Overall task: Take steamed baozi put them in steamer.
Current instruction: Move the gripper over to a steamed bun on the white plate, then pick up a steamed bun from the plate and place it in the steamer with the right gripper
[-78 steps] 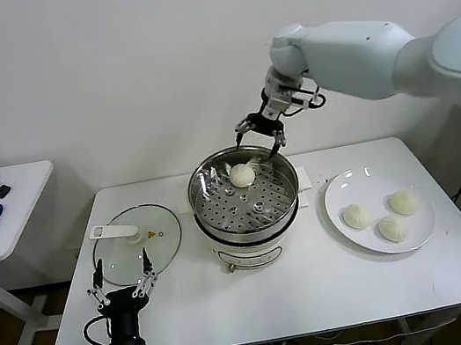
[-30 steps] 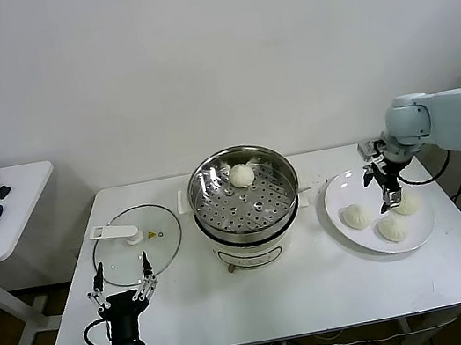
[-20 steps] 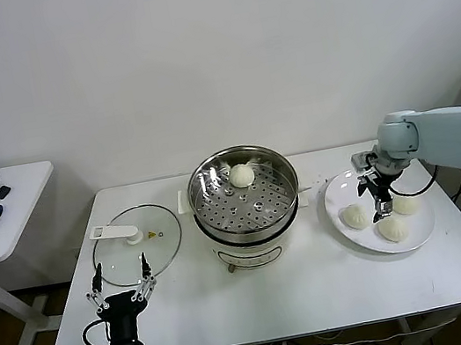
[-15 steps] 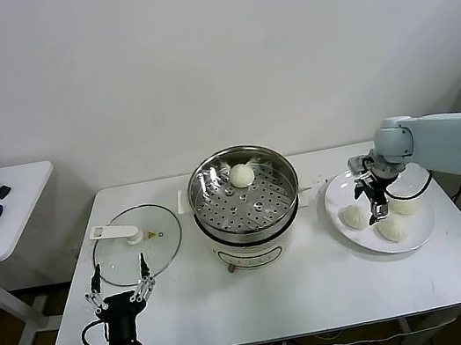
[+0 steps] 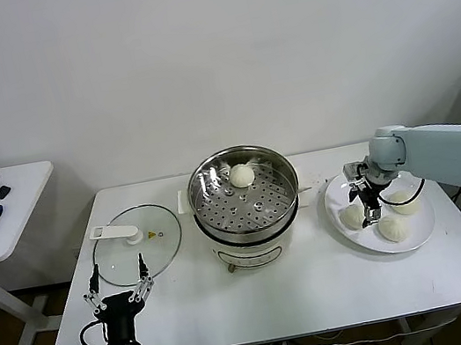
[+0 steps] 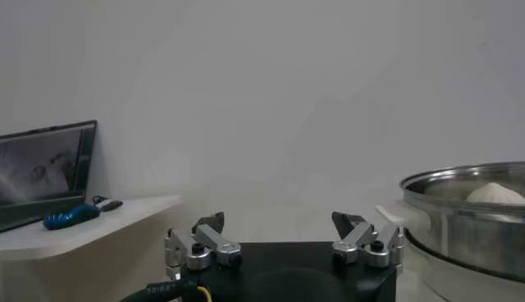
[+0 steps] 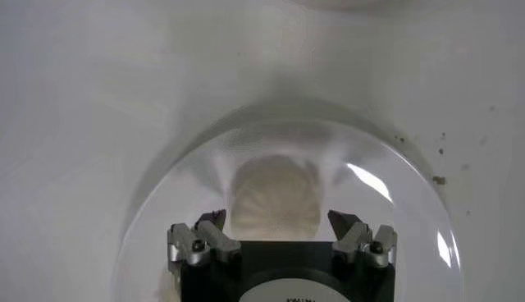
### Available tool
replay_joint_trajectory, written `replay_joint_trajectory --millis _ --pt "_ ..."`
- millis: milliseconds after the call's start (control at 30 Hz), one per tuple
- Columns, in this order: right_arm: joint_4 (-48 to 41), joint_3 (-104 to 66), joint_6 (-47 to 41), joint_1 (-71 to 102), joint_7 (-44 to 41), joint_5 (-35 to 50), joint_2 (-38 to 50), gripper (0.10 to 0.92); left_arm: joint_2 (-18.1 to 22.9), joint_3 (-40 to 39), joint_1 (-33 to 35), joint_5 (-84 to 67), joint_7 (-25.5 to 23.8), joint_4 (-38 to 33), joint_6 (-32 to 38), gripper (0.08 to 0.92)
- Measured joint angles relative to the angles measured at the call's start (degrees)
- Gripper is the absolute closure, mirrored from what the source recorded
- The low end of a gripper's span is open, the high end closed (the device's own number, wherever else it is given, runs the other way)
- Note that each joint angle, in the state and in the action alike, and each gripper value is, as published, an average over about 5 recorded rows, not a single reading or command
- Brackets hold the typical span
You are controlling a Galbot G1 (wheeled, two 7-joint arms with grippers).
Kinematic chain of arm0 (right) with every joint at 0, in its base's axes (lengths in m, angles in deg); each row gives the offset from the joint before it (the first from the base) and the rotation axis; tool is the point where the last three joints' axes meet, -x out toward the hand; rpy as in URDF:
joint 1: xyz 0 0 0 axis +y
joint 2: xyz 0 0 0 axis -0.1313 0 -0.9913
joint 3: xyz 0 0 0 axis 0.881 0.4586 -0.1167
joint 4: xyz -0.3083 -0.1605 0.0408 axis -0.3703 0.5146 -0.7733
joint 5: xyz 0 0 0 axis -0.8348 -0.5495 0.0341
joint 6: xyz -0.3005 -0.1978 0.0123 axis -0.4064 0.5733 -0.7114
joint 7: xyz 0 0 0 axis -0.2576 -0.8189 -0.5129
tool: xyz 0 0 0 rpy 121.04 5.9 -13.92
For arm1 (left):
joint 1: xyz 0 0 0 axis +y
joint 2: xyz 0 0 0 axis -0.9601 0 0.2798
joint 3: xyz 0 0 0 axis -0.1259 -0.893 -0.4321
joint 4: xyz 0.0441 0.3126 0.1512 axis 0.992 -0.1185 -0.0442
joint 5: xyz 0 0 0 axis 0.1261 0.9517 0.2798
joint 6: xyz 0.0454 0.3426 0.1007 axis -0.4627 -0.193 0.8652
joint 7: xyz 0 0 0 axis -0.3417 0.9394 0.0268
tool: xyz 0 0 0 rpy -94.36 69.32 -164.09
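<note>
While right arm reaches in from 3 o'clock, forearm level, right pincer (image 5: 368, 204) points down over white plate (image 5: 420, 233), fingers spread either side of leftmost baozi (image 7: 275, 196). Two more baozi (image 5: 395, 226) on plate. One baozi (image 5: 242, 174) at steamer's (image 5: 243, 195) 12 o'clock. Left pincer (image 5: 117, 286) spread, level, at surface's (image 5: 323, 290) 7 o'clock edge beside glass lid (image 5: 136, 243).
</note>
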Motion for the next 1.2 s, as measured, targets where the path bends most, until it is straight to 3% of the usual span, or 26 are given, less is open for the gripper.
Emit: replay_joint_trajectory --millis 200,467,800,1200 --pt "-0.49 -0.41 0.02 0.62 -0.37 -0.49 -0.35 0.228 0.00 -0.02 -0.04 0.02 0.00 0.00 0.00 0.177" --pt "-0.71 -0.50 -0.02 0.64 -0.97 -0.97 -0.60 0.396 0.00 -0.10 -0.04 0.02 0.02 -0.02 0.00 0.177" --pt "1.56 1.57 -0.39 -2.27 -1.52 -0.25 0.08 0.406 0.00 -0.03 0.04 0.01 0.12 -0.30 0.01 0.177" --pt "11.84 11.08 -1.29 -18.17 -2.85 6.56 -1.60 0.406 0.00 -1.34 -0.09 -0.03 -0.07 -0.70 -0.02 0.177"
